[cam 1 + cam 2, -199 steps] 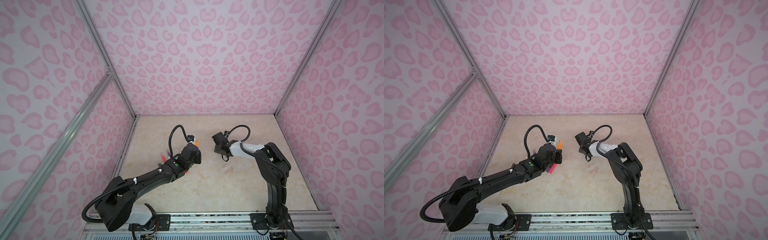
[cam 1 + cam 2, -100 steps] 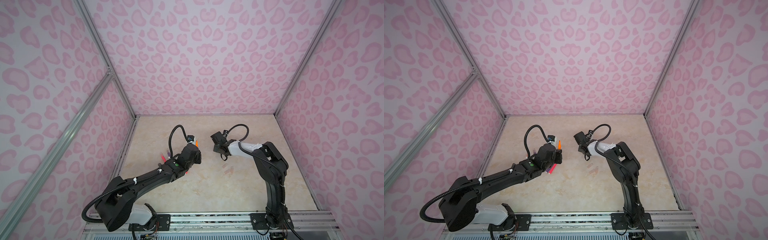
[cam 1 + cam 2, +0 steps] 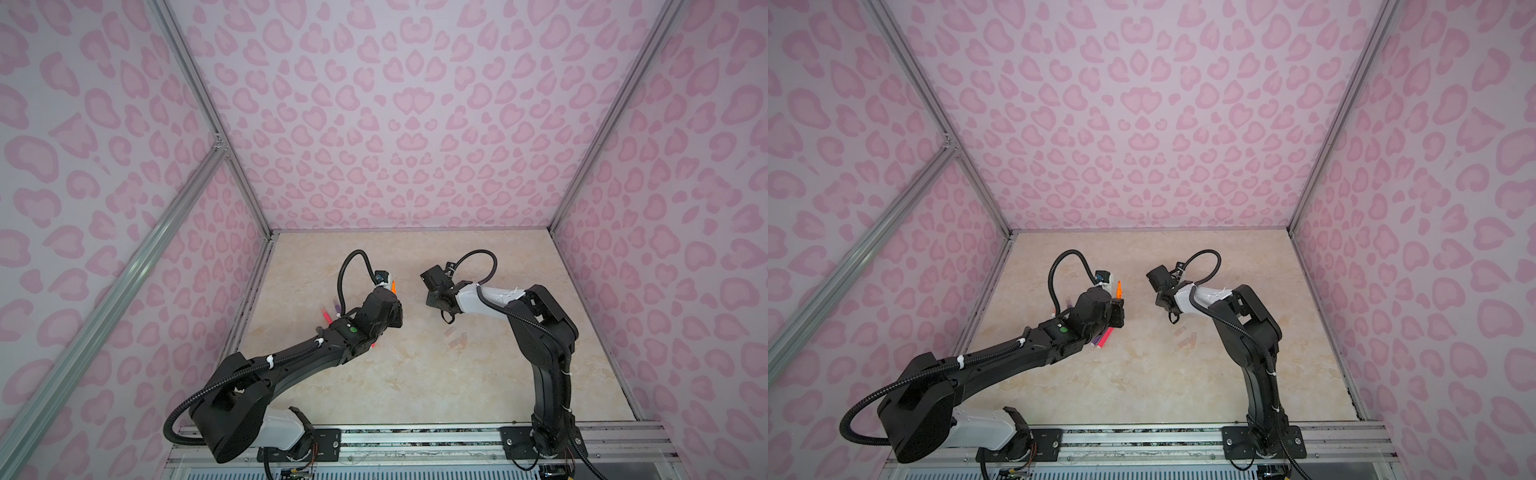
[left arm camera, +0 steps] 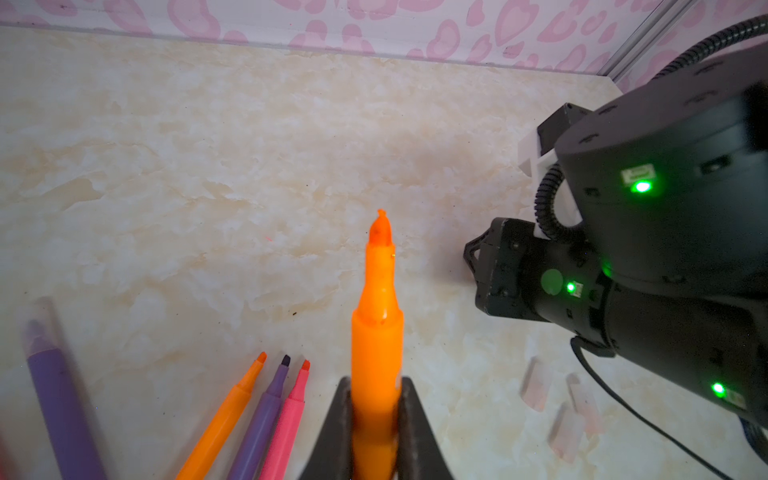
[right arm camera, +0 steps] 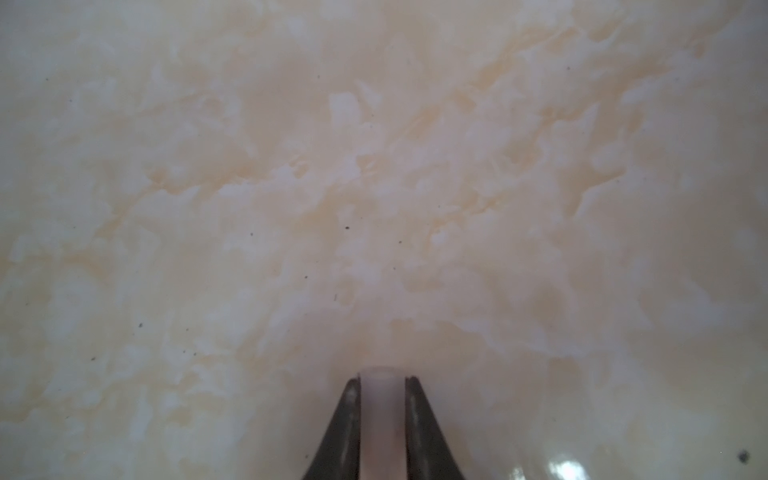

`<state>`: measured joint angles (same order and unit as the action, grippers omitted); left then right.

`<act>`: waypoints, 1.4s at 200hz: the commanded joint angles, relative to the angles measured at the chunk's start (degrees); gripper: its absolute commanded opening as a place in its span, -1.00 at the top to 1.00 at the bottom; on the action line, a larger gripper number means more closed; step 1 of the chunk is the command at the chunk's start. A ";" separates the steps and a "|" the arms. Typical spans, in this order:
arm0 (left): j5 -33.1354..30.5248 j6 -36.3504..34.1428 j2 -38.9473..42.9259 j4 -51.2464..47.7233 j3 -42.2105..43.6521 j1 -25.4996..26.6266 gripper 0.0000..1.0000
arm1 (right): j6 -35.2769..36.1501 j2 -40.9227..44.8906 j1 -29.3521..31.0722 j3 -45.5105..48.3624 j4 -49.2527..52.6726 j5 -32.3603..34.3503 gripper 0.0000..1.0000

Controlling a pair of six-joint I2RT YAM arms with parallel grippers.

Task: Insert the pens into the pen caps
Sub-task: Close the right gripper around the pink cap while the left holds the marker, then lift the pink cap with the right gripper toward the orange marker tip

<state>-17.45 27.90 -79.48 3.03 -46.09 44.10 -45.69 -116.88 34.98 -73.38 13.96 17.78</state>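
Gleaming beige marbled tabletop (image 3: 415,374), pink-blotched walls (image 3: 395,124); left claw (image 4: 376,386) clamping orange pen (image 4: 377,332), right claw (image 5: 382,380) clamping clear cap (image 5: 381,415).

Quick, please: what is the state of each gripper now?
Left gripper: closed, holding the orange pen.
Right gripper: closed, holding a clear cap.

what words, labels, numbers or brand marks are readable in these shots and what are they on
Nothing is legible in any view.
The small white sticker on the black right arm, by a green light: too blurred to read.
The orange marker pen in the left gripper: no print shows.
The clear plastic pen cap in the right gripper: no marking shows.
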 commanded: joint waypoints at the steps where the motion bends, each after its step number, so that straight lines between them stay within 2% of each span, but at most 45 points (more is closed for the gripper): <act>1: 0.90 -0.41 0.04 0.75 -0.93 -0.07 0.94 | -0.12 0.04 0.13 0.72 1.47 1.02 0.75; 19: 2.82 -1.62 -0.45 1.05 -1.45 -0.11 0.93 | 0.51 1.54 -0.34 1.27 1.67 1.09 0.79; 73: 10.41 -4.29 -1.43 3.82 -2.03 0.06 0.94 | 3.43 11.00 -3.45 7.95 -4.57 -4.62 0.88; 154: 22.77 -8.04 -3.77 10.25 -2.47 3.13 0.94 | 4.92 24.24 -8.32 13.82 -12.81 -11.76 0.94; 198: 26.07 -9.57 -4.89 11.31 -2.94 4.29 0.94 | 3.40 34.45 -8.61 22.24 -23.47 -16.15 0.98; 240: 30.85 -8.48 -6.31 12.31 -3.59 4.37 0.94 | 1.75 44.30 -7.93 32.33 -36.28 -19.47 0.93; 280: 30.18 -8.38 -6.29 12.06 -3.66 4.42 0.94 | 1.72 45.49 -6.79 32.44 -36.11 -20.42 0.99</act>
<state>11.81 19.44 -85.56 12.97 -48.84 48.51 -43.38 -71.22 27.86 -40.75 -19.03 -1.45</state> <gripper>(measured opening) 0.160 0.138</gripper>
